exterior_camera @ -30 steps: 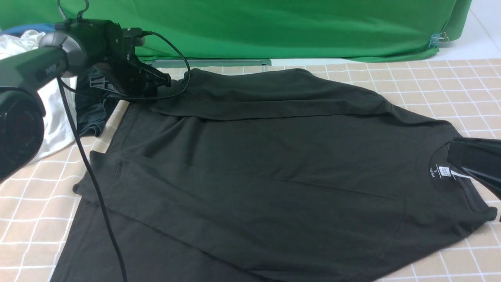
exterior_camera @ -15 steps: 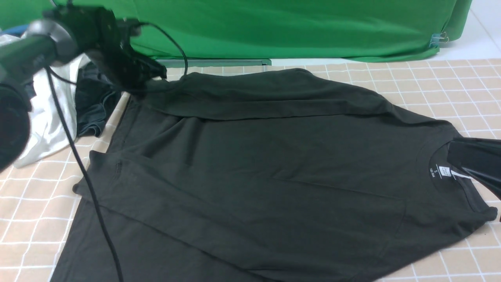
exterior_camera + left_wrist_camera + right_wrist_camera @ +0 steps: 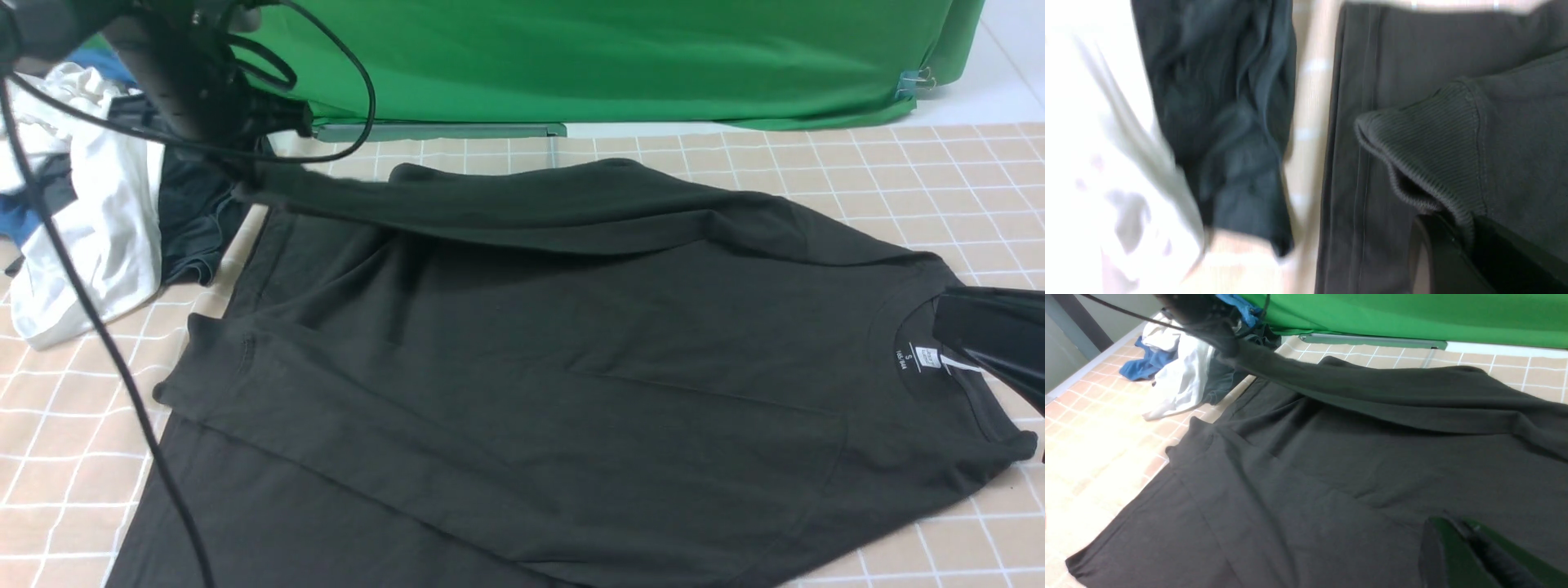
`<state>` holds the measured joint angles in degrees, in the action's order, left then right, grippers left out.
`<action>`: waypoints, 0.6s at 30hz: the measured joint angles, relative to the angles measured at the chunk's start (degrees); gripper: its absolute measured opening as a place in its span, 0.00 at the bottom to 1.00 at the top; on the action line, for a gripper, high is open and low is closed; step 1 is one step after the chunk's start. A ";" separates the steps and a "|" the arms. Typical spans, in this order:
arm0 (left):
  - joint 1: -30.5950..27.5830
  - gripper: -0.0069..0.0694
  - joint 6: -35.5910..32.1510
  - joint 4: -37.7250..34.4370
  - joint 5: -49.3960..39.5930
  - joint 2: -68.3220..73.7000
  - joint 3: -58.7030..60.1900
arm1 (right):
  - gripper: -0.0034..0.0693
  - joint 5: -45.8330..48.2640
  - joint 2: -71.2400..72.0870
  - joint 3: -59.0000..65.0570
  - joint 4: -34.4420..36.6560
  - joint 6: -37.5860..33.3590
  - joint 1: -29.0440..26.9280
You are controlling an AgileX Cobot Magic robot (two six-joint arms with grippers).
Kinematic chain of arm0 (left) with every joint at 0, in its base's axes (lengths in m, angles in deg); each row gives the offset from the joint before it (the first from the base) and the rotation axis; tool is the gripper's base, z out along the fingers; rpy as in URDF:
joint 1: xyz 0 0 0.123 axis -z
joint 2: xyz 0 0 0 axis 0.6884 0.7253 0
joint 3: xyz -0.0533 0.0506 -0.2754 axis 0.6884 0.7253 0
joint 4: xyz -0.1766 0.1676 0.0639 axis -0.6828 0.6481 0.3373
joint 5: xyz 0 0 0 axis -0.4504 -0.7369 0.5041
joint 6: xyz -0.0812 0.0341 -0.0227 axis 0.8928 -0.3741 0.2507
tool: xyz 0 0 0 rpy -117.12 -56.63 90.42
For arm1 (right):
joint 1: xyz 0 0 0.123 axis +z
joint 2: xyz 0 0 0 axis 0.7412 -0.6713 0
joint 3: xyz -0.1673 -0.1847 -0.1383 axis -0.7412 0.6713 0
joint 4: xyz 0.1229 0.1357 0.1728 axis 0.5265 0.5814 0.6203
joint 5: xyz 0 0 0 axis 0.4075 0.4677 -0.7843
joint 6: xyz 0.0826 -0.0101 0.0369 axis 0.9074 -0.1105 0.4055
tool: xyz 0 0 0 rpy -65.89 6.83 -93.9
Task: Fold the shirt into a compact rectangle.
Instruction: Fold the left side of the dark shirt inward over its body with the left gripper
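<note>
The black shirt (image 3: 571,367) lies spread on the checked tabletop, collar and white neck label (image 3: 925,357) to the right, hem to the left. Its chest print is hidden. My left gripper (image 3: 245,180) is at the far left, raised off the table and shut on the ribbed sleeve cuff (image 3: 1433,151). The sleeve (image 3: 490,212) stretches from there across the back of the shirt. In the left wrist view the cuff's edge is pinched between the black jaws of the left gripper (image 3: 1461,228). My right gripper (image 3: 947,322) is held high above the table, jaws together; nothing shows between them in the right wrist view (image 3: 1455,524).
A white garment (image 3: 98,212), a dark grey-teal garment (image 3: 192,229) and a blue cloth (image 3: 1143,365) are heaped at the far left beside the shirt's hem. A green backdrop (image 3: 612,57) closes the far edge. My left arm's cable (image 3: 106,343) hangs over the near-left table.
My left gripper has risen and swung left and back with the cuff, so the sleeve now hangs lifted and stretched. The right gripper has stayed put.
</note>
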<state>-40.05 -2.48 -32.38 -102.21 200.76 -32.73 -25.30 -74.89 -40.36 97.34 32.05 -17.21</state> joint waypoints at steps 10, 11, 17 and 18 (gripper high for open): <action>0.00 0.14 3.05 -0.99 2.20 -15.22 24.09 | 0.10 0.00 0.00 0.00 -0.05 -0.38 0.00; 0.00 0.14 3.79 -0.99 3.00 -16.75 26.70 | 0.10 0.00 0.00 0.00 -0.05 -0.82 0.00; 0.00 0.14 7.61 -0.59 9.47 -20.73 39.91 | 0.10 0.00 0.00 0.00 -0.05 -1.26 0.00; 0.00 0.14 7.81 -0.65 10.53 -20.80 41.85 | 0.10 0.00 0.00 0.00 -0.05 -1.26 0.00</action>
<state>-40.05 5.33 -33.03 -91.67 179.96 9.12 -25.30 -74.89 -40.36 97.28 30.79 -17.21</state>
